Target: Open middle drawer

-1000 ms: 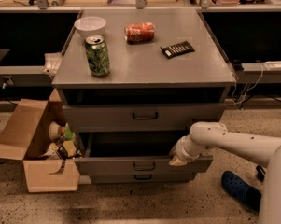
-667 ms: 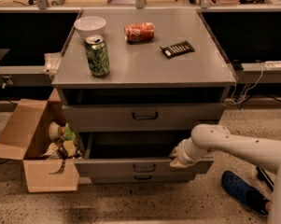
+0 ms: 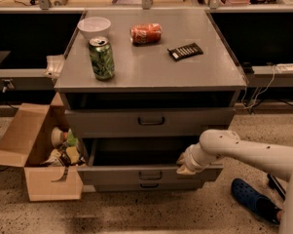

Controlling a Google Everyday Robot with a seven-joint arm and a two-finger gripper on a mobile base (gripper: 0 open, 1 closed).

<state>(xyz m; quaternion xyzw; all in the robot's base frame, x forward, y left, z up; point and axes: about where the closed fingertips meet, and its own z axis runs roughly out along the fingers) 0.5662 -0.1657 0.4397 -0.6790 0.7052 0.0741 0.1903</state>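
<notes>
Grey metal cabinet (image 3: 151,67) with a flat top and three drawer fronts, centre of view. A white, rounded robot arm (image 3: 243,152) enters from 4 o'clock. An open brown cardboard box (image 3: 24,135) holding assorted items sits on the floor at the cabinet's 9 o'clock.

The middle drawer (image 3: 112,175), a wide grey front with a small dark loop handle (image 3: 150,175), stands forward of the front above it, its dark interior exposed. The gripper (image 3: 185,165) rests at this drawer's upper edge, at 3 o'clock from the handle; whether it is clenched or released cannot be told.

Blue shoe (image 3: 255,199) on the floor at 5 o'clock.

On the top:
- white bowl (image 3: 94,27) at 11 o'clock
- upright green drink can (image 3: 101,57) at 9 o'clock
- red can (image 3: 146,33) on its side at 12 o'clock
- flat black keypad device (image 3: 185,51) at 2 o'clock
</notes>
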